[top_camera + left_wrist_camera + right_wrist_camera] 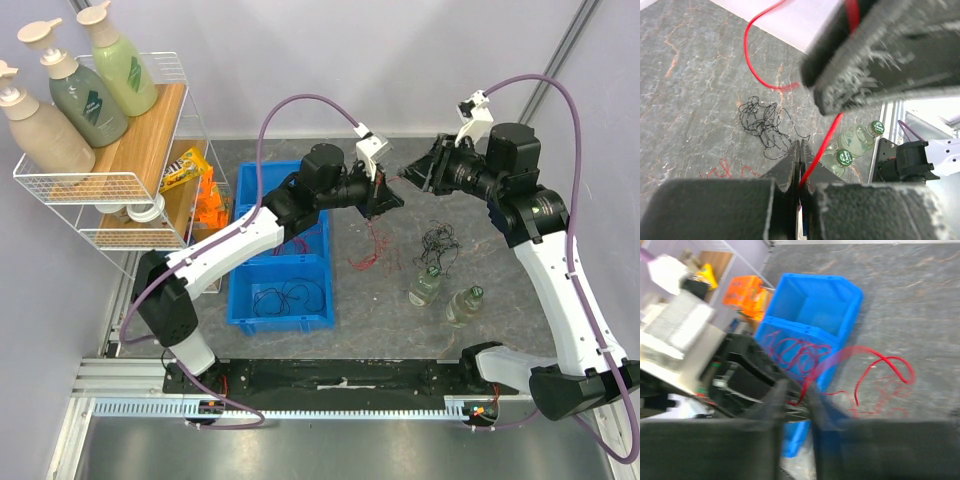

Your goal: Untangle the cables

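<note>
Hanging red cable curls thinly — black cable tangle lies bunched.

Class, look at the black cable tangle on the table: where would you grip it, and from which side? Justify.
Pinch a loose outer loop of the black tangle at its far edge, coming straight down: it lies flat and sprawled, and the bottles crowd its near side.

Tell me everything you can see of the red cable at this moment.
The red cable is a thin, glossy, flexible wire, plastic-coated by its look. The left pincer is shut on one stretch, holding it above the table. From there it runs up toward the right pincer; any grip there is unclear. The rest hangs in loose curls down to the tabletop.
</note>
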You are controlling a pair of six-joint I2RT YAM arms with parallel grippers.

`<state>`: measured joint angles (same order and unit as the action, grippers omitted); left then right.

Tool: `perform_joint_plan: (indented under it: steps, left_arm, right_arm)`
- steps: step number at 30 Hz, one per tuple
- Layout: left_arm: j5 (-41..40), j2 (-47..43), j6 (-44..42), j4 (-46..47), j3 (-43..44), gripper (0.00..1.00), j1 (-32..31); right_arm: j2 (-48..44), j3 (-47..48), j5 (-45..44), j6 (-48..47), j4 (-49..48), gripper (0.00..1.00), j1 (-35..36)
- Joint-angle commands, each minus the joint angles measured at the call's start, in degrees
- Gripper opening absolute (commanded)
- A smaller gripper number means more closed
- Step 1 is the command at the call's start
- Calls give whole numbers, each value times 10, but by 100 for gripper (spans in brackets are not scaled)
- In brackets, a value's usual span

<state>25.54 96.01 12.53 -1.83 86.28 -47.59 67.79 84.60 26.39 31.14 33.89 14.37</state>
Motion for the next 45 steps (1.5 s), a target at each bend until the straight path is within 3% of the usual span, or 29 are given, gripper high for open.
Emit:
perform_joint_plan:
  steps: [1,2,4,6,10,18,23,29,33,45]
  left_arm:
    - [-34,-57,-6,-21,11,2,7]
    - [-34,-62,13,-31,20,2,11]
    - [-36,-65,50,-57,42,2,24]
    - [-45,-63,94,-95,74,2,41]
    - [-11,-64,153,-109,100,2,70]
    - [7,-74,152,-92,128,2,71]
    - [3,-68,149,-100,151,2,73]
    - [-1,-66,137,-110,183,2,79]
    - [-2,-65,131,-117,208,2,83]
    - [17,-51,137,-120,281,2,85]
  right_arm:
    - [1,-3,-97,-61,35,57,-1]
    - [6,-11,-130,-76,48,76,-2]
    - [16,-28,-168,-97,63,85,-2]
    - [26,-59,-172,-110,61,86,-3]
    - [61,-97,-101,-88,44,84,-1]
    - [145,-167,-19,65,-56,76,14]
    - [183,-147,-7,10,-66,70,58]
    - [148,-210,-114,-109,-89,67,78]
    - [147,-245,-133,-173,-117,63,99]
    - [133,-355,-111,-104,-333,66,138]
